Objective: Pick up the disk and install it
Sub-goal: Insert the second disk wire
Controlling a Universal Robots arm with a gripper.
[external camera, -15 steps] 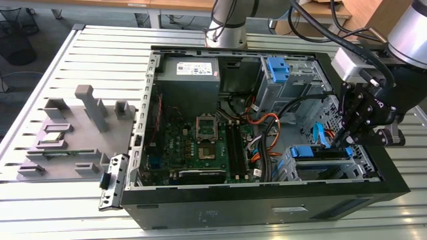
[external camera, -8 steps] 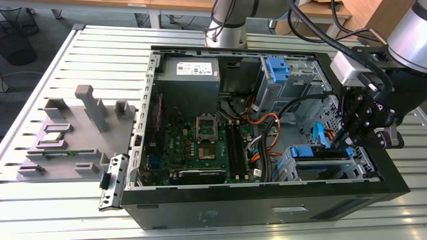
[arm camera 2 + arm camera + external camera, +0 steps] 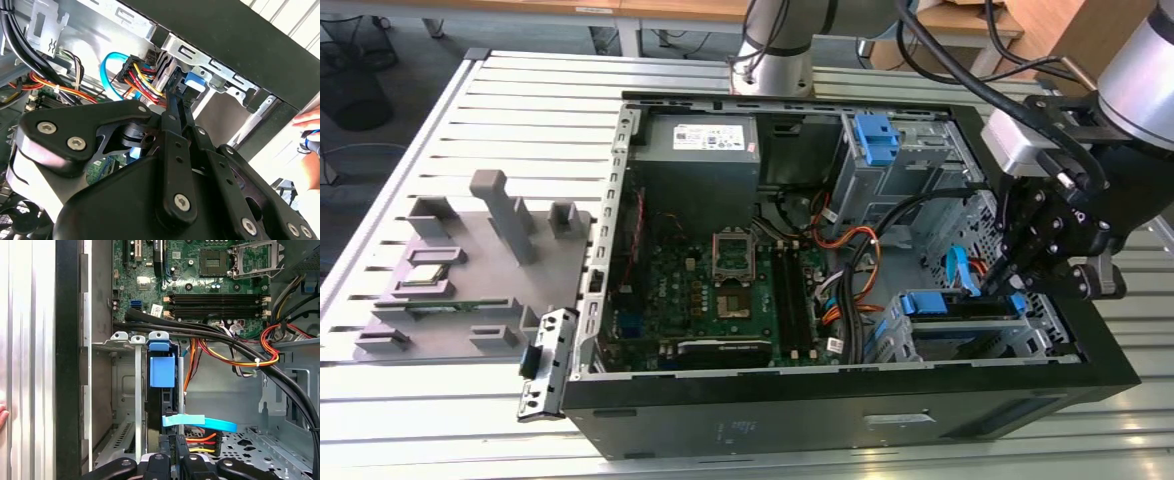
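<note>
We see the gripper point(image 3: 1017, 283) reaching down from a bulky grey and black wrist at the exterior view's right, lowered into the open computer case point(image 3: 854, 420) just above the drive cage point(image 3: 974, 330) at the case's near corner. In the first wrist view its black linkage sits at the frame's edge and the fingers point(image 3: 176, 460) look drawn close together beside a standing edge in the cage; whether they grip it we cannot tell, since the tips are partly hidden. The disk point(image 3: 162, 390) stands on edge in that cage, dark along its side with a blue plastic carrier tab on top, seated between thin silver metal rails; in the exterior view the blue carrier point(image 3: 941, 303) shows at the top of the cage. A flat light-blue data cable point(image 3: 200, 421) and a bundle of red, yellow and black power wires point(image 3: 200, 440) run to the end nearest the gripper. Farther in lies the green motherboard point(image 3: 720, 290) with its empty processor socket and black memory slots, then the grey power supply box point(image 3: 700, 140). The case rests on a slatted aluminium table point(image 3: 520, 90); a grey moulded fixture point(image 3: 467, 270) holding small parts stands at the exterior view's left. A person's hand point(image 3: 307, 122) shows beyond the case wall in the second wrist view.
</note>
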